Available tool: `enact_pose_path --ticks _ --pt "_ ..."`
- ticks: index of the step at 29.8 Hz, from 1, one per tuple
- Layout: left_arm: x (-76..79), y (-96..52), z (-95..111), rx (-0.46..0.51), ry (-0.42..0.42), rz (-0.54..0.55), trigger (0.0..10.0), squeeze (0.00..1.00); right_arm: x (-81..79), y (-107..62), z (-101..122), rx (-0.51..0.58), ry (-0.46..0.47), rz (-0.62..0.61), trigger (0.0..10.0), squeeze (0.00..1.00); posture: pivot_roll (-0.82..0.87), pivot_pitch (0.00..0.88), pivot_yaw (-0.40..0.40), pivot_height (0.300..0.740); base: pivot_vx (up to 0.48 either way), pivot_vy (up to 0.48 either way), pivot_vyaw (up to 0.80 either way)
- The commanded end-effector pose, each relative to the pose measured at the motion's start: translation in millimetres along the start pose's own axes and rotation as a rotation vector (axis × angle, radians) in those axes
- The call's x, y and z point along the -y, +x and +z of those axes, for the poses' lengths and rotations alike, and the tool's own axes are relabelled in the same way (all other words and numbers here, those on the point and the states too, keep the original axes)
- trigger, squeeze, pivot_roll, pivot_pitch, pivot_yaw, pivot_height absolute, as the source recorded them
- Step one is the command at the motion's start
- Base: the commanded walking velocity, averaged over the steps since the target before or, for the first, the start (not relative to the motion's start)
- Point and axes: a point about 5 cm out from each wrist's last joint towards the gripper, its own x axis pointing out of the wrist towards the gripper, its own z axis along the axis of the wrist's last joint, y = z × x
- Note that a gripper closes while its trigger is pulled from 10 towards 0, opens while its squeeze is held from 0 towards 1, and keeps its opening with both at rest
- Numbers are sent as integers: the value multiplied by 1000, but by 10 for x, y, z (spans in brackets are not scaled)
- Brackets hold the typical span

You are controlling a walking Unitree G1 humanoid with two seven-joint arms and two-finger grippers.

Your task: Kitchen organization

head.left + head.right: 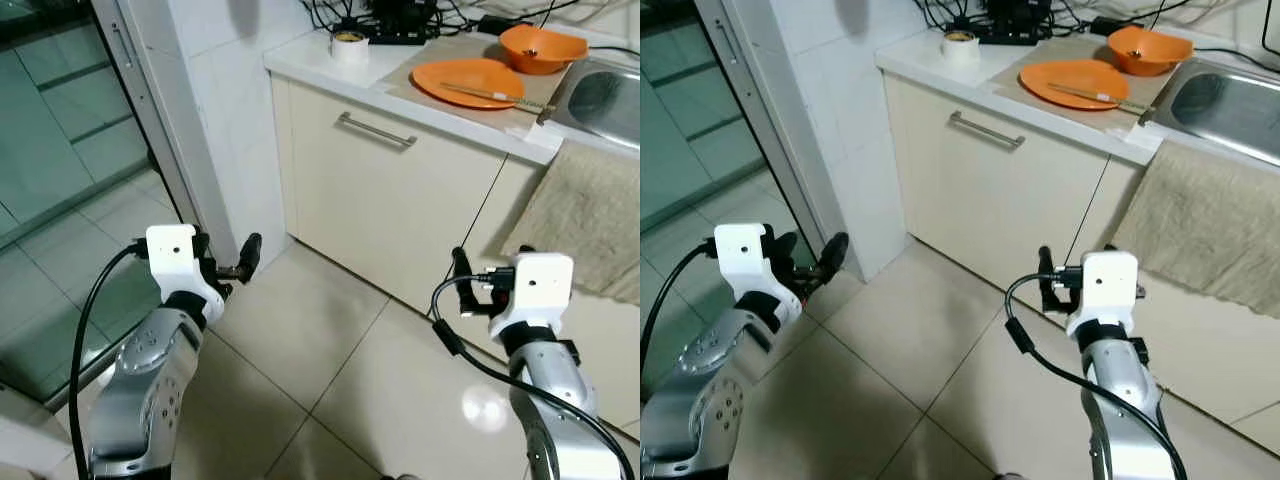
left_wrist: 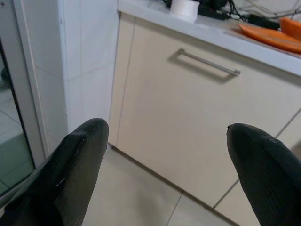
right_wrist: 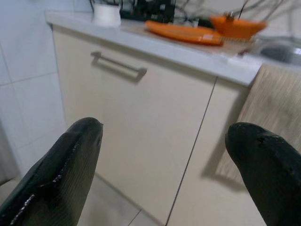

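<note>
Orange plate (image 1: 467,80) with chopsticks (image 1: 478,93) laid across it, set on the counter (image 1: 400,85) beside an orange bowl (image 1: 541,48) and the sink (image 1: 1225,105). Left gripper (image 2: 164,155) and right gripper (image 3: 164,155) are held before the cabinet door (image 1: 390,200), jaws apart, nothing gripped.

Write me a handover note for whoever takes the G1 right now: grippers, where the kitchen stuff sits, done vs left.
Left gripper: open, holding nothing, raised in front of the cabinet.
Right gripper: open, holding nothing, also facing the cabinet, short of it.
On the counter: orange plate with chopsticks lying across it, orange bowl behind it next to the sink, white roll near the counter's left end, cables behind it. A towel hangs over the counter front below the sink.
Done: nothing visibly moved; cabinet shut.
Left: close in on the counter, then sort the dishes.
</note>
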Motion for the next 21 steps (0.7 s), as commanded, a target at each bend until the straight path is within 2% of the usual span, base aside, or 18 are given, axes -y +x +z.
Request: enact_pose_path --ticks 1,2,7,10,11,12,13,14,18,21 --pt "-16 4 90 19 -3 2 10000 0 7 -37 -25 -60 36 -22 10000 0 15 0 28 740 0 0 0" --pt "-19 -4 107 18 0 -4 10000 0 9 -51 -37 -90 46 -23 10000 0 15 0 28 740 0 0 0" --pt "-34 16 141 14 -5 8 10000 0 42 -59 -46 -88 15 -50 10000 0 11 0 31 740 0 0 0" --pt "-23 40 155 12 0 12 10000 0 59 -56 -67 -99 41 -59 10000 0 5 0 34 740 0 0 0" --pt "-34 57 142 7 -2 21 10000 0 45 -47 -96 -109 66 -42 10000 0 4 0 38 740 0 0 0" --pt "-59 103 102 -10 18 36 10000 0 52 -18 -225 -155 118 -53 10000 0 0 0 41 740 0 0 0" --pt "-59 103 102 -10 18 36 10000 0 52 -18 -225 -155 118 -53 10000 0 0 0 41 740 0 0 0" --pt "-91 130 75 -11 30 54 10000 0 55 2 -327 -179 114 -56 10000 0 -4 0 44 740 0 0 0" --pt "-188 259 40 60 75 111 10000 0 103 85 -526 -99 -75 -61 10000 0 -1 0 50 740 0 0 0" --pt "-174 297 48 87 64 107 10000 0 88 135 -533 -65 -89 -60 10000 0 6 0 51 740 0 0 0"
